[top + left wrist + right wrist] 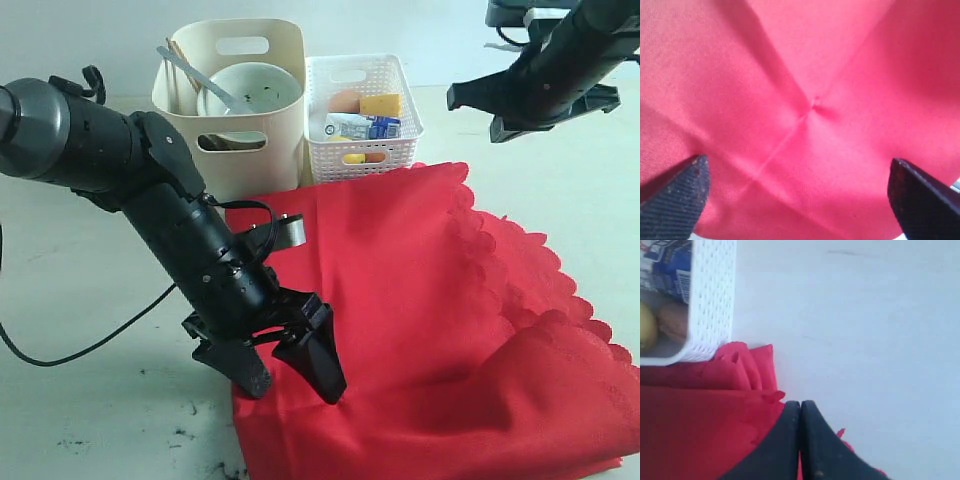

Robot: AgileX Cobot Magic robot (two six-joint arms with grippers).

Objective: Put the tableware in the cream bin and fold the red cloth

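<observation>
Red cloth (pixel 430 330): lay spread on the pale table (pixel 80 400), just in front of the two containers. Its scalloped edge ran down the right side, and the near right part was rumpled into soft folds. In the right wrist view one corner was bunched against the foot of the white basket (pixel 400 150).

Cream bin (pixel 280 130): stood behind the cloth's far left corner, side by side with the white basket. You had in it a pale bowl (pixel 255 85), a metal handle (pixel 195 75) leaning across the bowl, and chopsticks (pixel 180 60) against the left wall.

White basket: held a blue-and-white carton (pixel 360 127) and a yellow block (pixel 382 104).

Your left gripper (pixel 293 385): fingers spread wide, tips down over the cloth's near left part, where creases met at a small pucker. It gripped nothing.

Your right gripper (pixel 800 410): fingers pressed together, empty, raised above the table beside the cloth's far right edge.
</observation>
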